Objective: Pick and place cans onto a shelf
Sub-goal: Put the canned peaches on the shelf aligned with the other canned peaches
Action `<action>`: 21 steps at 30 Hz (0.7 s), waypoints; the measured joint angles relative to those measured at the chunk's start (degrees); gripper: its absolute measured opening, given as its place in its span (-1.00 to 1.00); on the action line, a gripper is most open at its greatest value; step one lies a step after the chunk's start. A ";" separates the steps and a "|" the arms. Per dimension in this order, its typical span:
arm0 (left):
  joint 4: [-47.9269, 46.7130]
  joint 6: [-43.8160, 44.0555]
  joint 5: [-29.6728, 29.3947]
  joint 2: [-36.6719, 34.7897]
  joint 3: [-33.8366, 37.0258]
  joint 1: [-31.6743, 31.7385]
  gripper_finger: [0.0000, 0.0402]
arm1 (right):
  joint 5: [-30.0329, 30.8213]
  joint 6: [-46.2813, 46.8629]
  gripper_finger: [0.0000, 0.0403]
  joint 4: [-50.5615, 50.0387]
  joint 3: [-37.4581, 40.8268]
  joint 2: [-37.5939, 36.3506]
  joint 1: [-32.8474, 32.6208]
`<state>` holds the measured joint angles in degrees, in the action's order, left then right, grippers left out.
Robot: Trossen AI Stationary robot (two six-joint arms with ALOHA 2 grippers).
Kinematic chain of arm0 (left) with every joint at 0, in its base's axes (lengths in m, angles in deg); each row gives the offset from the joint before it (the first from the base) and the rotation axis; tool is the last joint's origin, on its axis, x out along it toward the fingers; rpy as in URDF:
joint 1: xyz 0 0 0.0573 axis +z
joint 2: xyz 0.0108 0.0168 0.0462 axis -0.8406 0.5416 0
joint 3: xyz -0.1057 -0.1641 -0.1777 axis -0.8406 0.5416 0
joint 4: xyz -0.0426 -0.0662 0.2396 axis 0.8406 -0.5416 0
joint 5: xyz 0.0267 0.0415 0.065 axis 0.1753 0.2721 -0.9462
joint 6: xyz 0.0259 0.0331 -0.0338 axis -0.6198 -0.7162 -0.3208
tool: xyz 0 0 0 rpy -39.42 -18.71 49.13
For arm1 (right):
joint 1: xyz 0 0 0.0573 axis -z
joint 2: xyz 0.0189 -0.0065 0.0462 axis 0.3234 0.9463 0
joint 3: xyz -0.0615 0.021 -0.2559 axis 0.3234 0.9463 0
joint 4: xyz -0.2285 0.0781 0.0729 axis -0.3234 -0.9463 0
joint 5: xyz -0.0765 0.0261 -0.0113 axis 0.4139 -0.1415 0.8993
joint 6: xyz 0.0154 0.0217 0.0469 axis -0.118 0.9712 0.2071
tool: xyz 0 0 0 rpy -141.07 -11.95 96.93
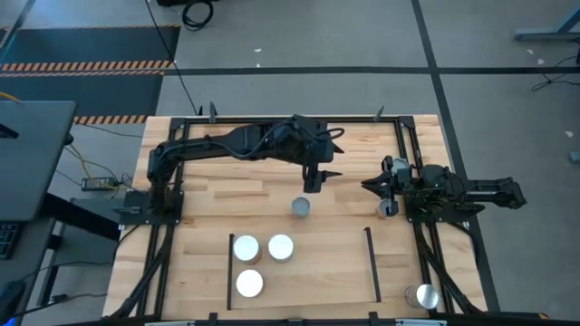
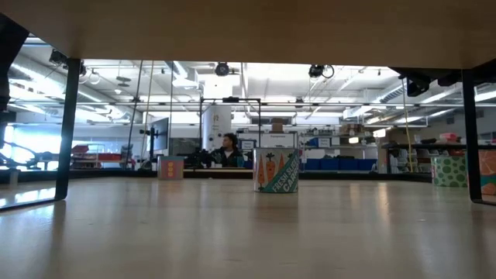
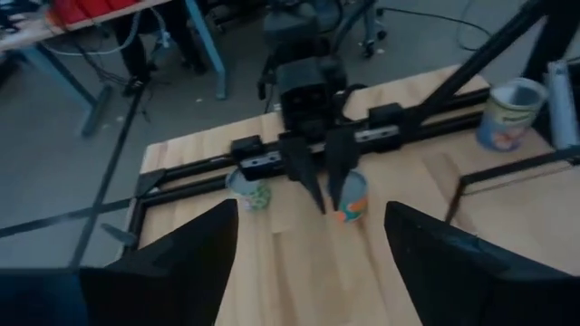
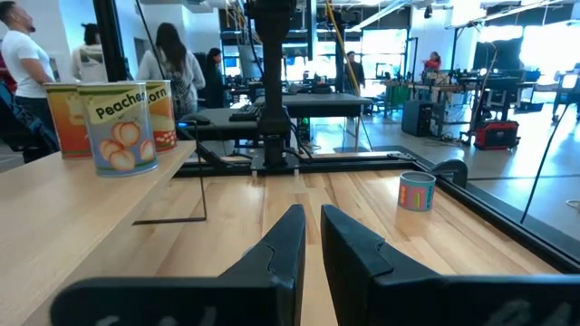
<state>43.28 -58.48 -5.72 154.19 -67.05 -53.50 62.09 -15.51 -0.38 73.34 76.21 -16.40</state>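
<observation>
My left gripper [image 1: 314,184] hangs open over the middle of the table, with nothing between its fingers [image 3: 311,206]. Just on its near side a grey-topped can [image 1: 301,208] stands on the table; the low view shows it as a carrot-labelled tin [image 2: 277,170]. Three white-topped cans [image 1: 246,247] [image 1: 281,246] [image 1: 250,283] stand on the shelf [image 1: 317,272], at its left end. My right gripper [image 1: 367,187] [image 4: 313,222] rests shut at the table's right side, pointing level toward the left.
Two cans [image 3: 249,192] [image 3: 349,197] stand on the table close under my right gripper's fingers. Another can [image 1: 421,295] [image 3: 512,109] stands at the near right corner, outside the shelf's right rail [image 1: 372,263]. Black frame bars [image 1: 408,154] edge the table. People show in the room beyond.
</observation>
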 joint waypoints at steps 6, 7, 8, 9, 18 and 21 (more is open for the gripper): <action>0.71 -1.33 -6.38 0.00 0.00 -1.67 0.61 | -0.01 0.00 -0.77 0.00 -0.01 0.00 0.01; 0.78 -1.50 -7.06 0.00 0.00 -2.01 0.64 | 0.01 0.00 -0.77 0.00 0.01 0.00 -0.01; 0.79 -2.11 -7.40 0.00 0.00 -2.32 0.67 | 0.00 0.00 -0.77 0.00 0.01 0.00 0.00; 0.76 -2.69 -7.56 0.00 0.00 -2.61 0.69 | -0.01 0.00 -0.77 0.00 0.01 -0.01 -0.01; 1.17 -6.59 -32.39 -0.21 0.00 -4.40 0.74 | 0.00 0.00 -0.77 -0.02 0.00 0.00 0.00; 1.18 -11.47 -42.90 -0.28 -0.04 -4.90 0.75 | -0.01 0.00 -0.77 -0.02 0.01 0.00 0.01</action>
<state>44.46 -69.95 -48.62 153.90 -67.09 -58.40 62.08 -15.51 -0.40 73.35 76.21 -16.39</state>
